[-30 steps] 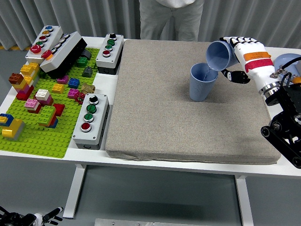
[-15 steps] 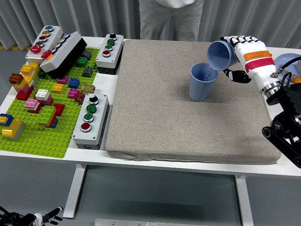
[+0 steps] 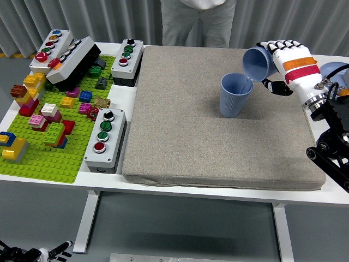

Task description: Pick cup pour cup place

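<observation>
Head view shows, mid-right of the frame, the upright blue cup [image 3: 236, 95] on the grey mat [image 3: 218, 117], and just beyond it the right hand [image 3: 283, 63] gripping the tilted cup [image 3: 258, 64], barely moved since a second ago, suggesting pouring is still going on.

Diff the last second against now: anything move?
Barely. The right robot hand with the tilted blue cup drifted slightly right, mouth still tipped over the upright blue cup on the grey mat; grasp unchanged. The upright cup, the button boxes, the green brick plate and the person at the far side stayed put.
</observation>
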